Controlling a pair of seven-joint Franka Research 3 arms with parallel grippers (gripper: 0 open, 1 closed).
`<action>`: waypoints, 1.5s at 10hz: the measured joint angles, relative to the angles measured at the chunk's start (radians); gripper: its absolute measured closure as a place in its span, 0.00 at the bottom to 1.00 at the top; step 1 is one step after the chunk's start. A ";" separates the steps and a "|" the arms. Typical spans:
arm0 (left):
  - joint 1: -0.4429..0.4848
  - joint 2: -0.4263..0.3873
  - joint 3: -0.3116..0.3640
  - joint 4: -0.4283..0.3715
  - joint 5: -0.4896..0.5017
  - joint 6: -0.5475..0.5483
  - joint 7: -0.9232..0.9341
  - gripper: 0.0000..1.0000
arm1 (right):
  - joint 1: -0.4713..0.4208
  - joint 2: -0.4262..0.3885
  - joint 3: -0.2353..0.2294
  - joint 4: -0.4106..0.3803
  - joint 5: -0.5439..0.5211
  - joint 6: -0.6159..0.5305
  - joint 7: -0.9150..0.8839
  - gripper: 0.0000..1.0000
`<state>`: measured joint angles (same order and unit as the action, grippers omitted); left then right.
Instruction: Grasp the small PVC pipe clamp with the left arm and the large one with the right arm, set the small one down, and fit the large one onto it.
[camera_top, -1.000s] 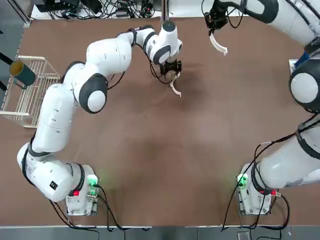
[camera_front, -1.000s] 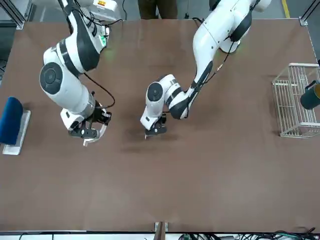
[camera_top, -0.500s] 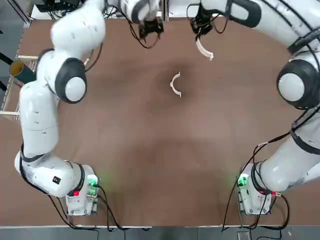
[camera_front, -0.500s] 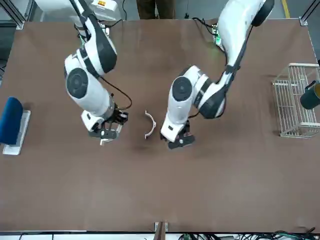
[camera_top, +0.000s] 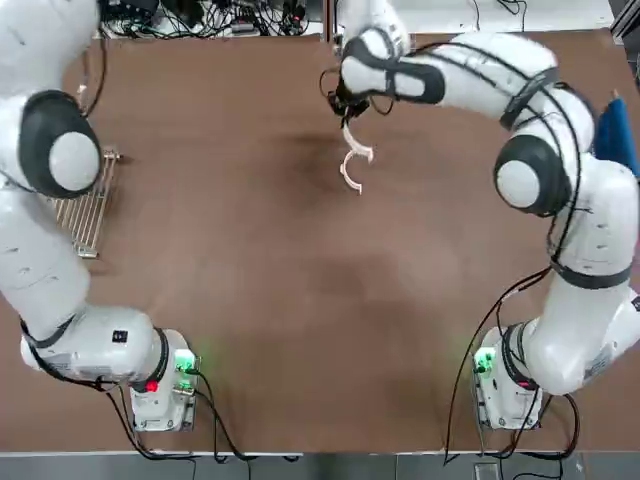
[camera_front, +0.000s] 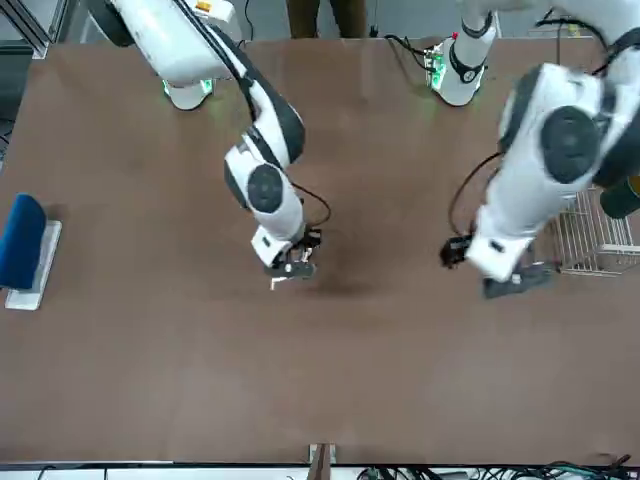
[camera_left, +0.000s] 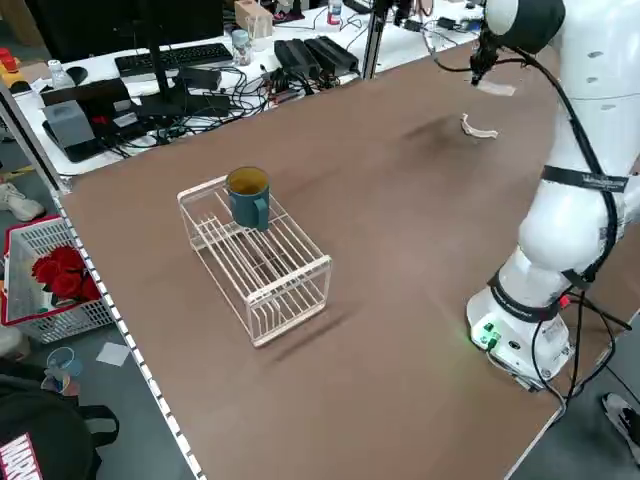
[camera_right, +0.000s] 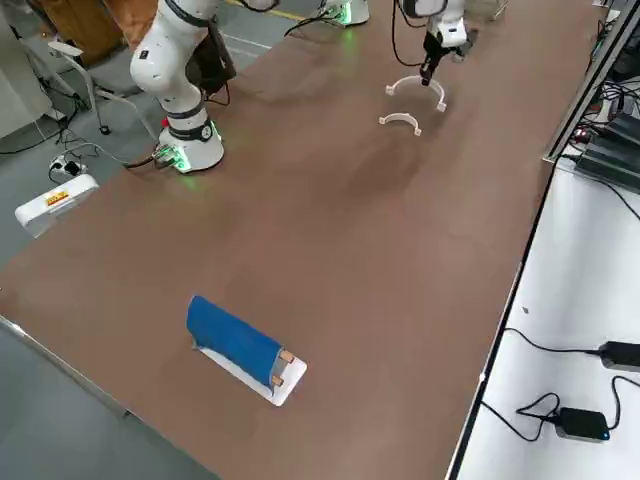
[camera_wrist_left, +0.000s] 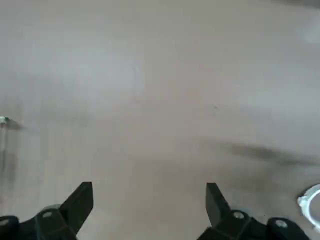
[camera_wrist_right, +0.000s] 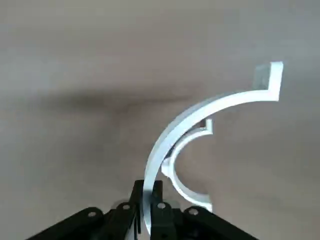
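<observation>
The small PVC pipe clamp (camera_top: 350, 176) lies free on the brown table (camera_top: 300, 300), far centre; it also shows as the smaller arc (camera_wrist_right: 186, 167) in the right wrist view. Just above it hangs the large one (camera_top: 356, 148), a wider white arc (camera_wrist_right: 210, 112) that overlaps it. My right gripper (camera_top: 345, 105) is shut on one end of the large clamp. My left gripper (camera_wrist_left: 148, 200) is open and holds nothing; it hovers over bare table near the wire rack (camera_front: 590, 225), away from both clamps.
A wire rack (camera_left: 260, 260) with a dark mug (camera_left: 248, 195) on top stands at the table's left edge. At the right edge a blue object on a white base (camera_right: 235, 340) lies on the table. Cables and equipment (camera_left: 200, 70) line the far edge.
My left gripper let go of the small clamp, left it on the table and swung off toward the rack. My right gripper carried the large clamp in over the small one.
</observation>
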<state>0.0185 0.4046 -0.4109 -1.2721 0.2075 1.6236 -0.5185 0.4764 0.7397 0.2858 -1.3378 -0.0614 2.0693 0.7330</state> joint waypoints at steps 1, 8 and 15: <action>0.044 -0.023 -0.014 -0.025 -0.015 0.001 0.054 0.00 | 0.025 0.047 -0.001 0.003 -0.026 0.047 0.008 0.91; -0.033 -0.267 0.208 -0.115 -0.163 -0.068 0.265 0.00 | 0.064 0.132 -0.013 0.020 -0.061 0.085 0.101 0.91; -0.101 -0.286 0.286 -0.118 -0.175 -0.094 0.321 0.00 | 0.090 0.141 -0.016 0.011 -0.077 0.076 0.120 0.91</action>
<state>-0.0826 0.1181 -0.1244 -1.3906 0.0325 1.5293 -0.1976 0.5666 0.8803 0.2701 -1.3269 -0.1387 2.1449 0.8525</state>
